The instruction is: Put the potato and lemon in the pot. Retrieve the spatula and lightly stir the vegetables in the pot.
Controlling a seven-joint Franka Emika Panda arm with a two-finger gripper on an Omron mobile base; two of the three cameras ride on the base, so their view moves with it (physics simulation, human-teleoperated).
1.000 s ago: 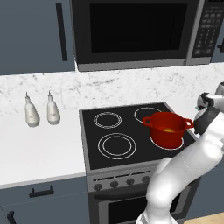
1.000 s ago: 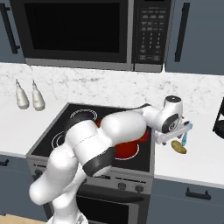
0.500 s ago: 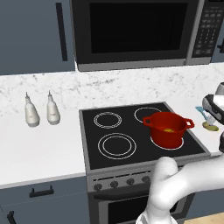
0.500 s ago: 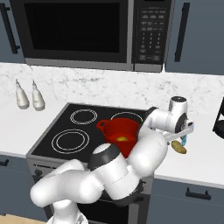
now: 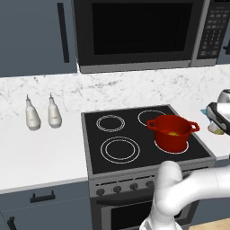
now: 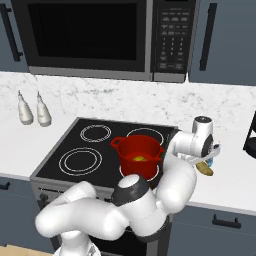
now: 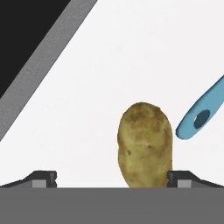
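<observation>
The red pot [image 5: 172,133] [image 6: 139,154] stands on the stove's front right burner with the yellow lemon [image 5: 173,133] [image 6: 139,159] inside it. On the white counter right of the stove lies the brown potato [image 7: 145,144] [image 6: 204,169] [image 5: 214,129]. My gripper [image 7: 113,179] [image 6: 205,158] [image 5: 218,117] hangs just above it, open. In the hand view the potato sits between the fingertips [image 7: 181,178], close to the right one, with nothing gripped. Beside the potato lies the blue spatula [image 7: 201,115] [image 6: 210,159], its holed handle end showing in the hand view.
The black stovetop [image 5: 130,134] [image 7: 26,35] with its grey rim borders the counter left of the potato. Two white bottles [image 5: 42,117] [image 6: 34,111] stand on the left counter. A microwave [image 5: 139,31] hangs above the stove. A dark appliance [image 6: 251,134] stands at the right counter edge.
The arm has shifted, with the gripper staying over the counter, and it now hangs above the potato. Jaws stay open; pot and lemon are unmoved.
</observation>
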